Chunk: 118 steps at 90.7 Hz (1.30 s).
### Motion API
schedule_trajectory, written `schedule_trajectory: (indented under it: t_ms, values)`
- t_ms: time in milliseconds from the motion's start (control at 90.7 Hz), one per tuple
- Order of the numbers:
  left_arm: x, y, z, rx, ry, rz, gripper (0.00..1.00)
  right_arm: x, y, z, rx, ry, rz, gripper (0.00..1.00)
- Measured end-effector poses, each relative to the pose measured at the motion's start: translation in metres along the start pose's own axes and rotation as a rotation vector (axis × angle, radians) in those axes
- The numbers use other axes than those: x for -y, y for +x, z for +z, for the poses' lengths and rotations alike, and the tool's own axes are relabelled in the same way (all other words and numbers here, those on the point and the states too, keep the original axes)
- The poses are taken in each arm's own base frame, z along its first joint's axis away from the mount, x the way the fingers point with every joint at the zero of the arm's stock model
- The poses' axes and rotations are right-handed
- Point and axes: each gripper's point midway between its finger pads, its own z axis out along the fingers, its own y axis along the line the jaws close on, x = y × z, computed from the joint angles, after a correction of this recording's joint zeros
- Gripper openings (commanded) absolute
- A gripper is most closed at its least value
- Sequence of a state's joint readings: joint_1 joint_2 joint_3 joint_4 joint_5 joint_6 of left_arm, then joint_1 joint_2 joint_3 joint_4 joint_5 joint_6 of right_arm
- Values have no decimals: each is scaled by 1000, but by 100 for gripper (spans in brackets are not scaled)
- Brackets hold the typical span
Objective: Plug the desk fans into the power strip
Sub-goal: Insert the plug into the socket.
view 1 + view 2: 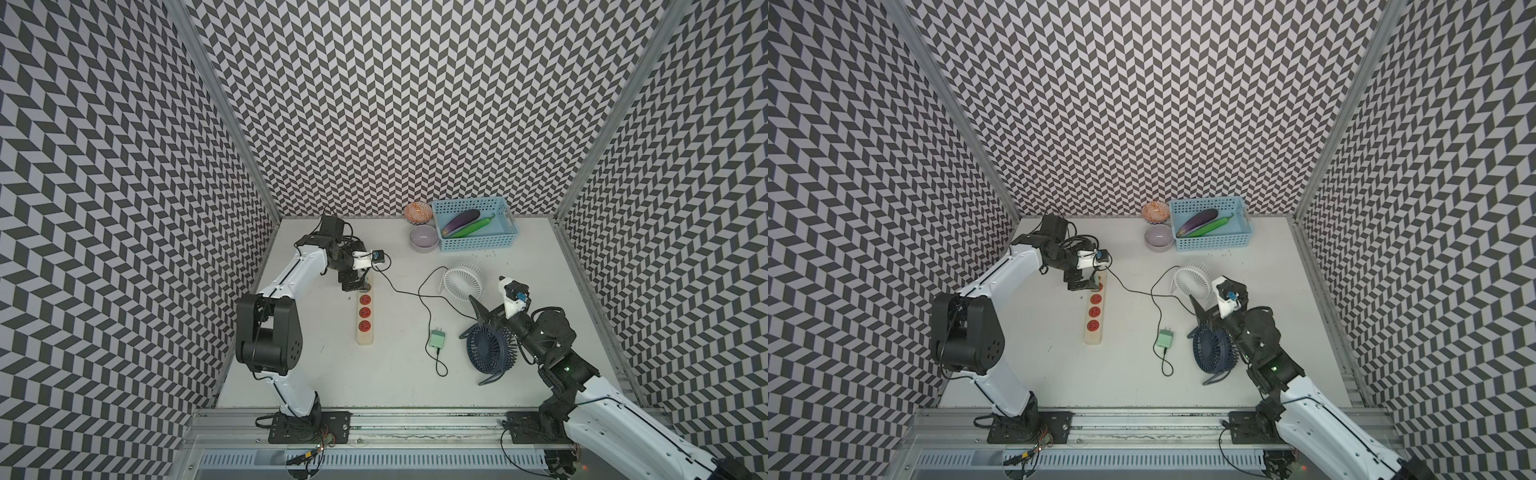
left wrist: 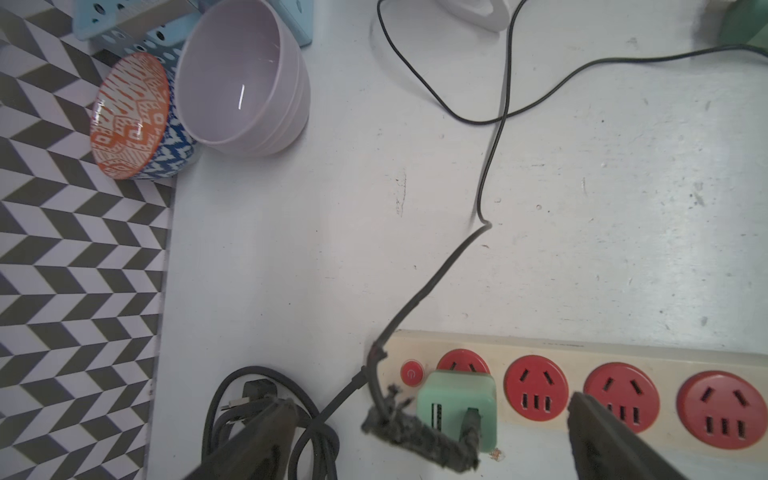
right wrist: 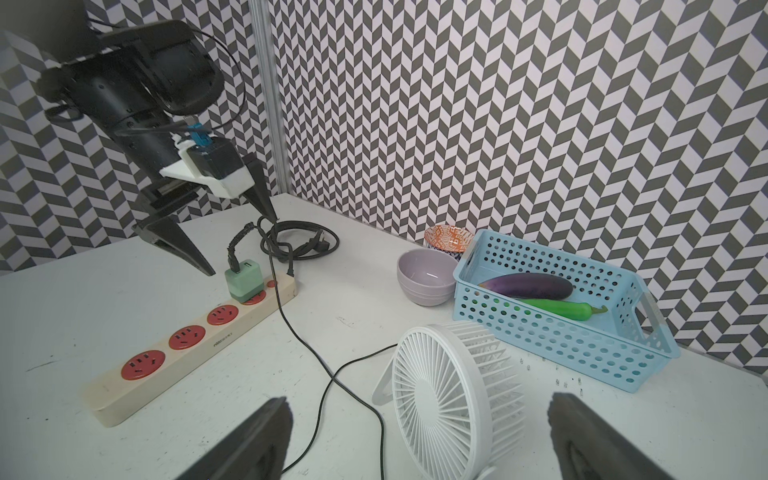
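The cream power strip (image 1: pixel 365 338) (image 3: pixel 166 386) lies at the left with red sockets. A mint-green plug adapter (image 2: pixel 453 399) (image 3: pixel 243 282) sits in its socket nearest the switch. My left gripper (image 2: pixel 432 440) (image 1: pixel 359 286) is open, its fingers apart on either side of the adapter and clear of it. A thin black cable (image 2: pixel 494 158) runs from the adapter toward the fans. A white desk fan (image 1: pixel 463 282) (image 3: pixel 453 399) stands at mid-right, and a dark blue fan (image 1: pixel 490 347) lies nearer. My right gripper (image 3: pixel 419 440) (image 1: pixel 471 320) hangs open above the blue fan, facing the white one.
A second green adapter (image 1: pixel 437 340) lies loose mid-table with its cable. The strip's thick black cord (image 3: pixel 299 245) is coiled at the back left. A blue basket (image 1: pixel 473 245) with vegetables, a lilac bowl (image 1: pixel 424 237) and a patterned bowl (image 1: pixel 417 212) stand at the back wall.
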State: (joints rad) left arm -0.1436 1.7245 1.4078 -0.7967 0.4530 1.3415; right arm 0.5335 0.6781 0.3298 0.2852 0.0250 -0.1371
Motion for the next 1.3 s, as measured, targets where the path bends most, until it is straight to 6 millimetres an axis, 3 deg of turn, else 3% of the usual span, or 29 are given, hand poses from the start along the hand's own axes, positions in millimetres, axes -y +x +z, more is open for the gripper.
schedule_trajectory:
  t_ms: [265,595,948,1113,1301]
  values:
    - [9,-19,-28,61,-66,-38,100,-1,0,0,2,-7,6,100]
    - [19,-53,-83,191,-240,-107,100,-2,-5,-3,19,-14,17,100]
    - [5,-78,-128,356,-397,-392,100,-7,-8,-5,26,-29,27,100]
    - [20,-78,-137,445,-425,-567,100,-11,-4,0,-29,-52,27,100]
    - [33,-67,-151,518,-471,-704,100,-12,-26,13,-83,-64,92,100]
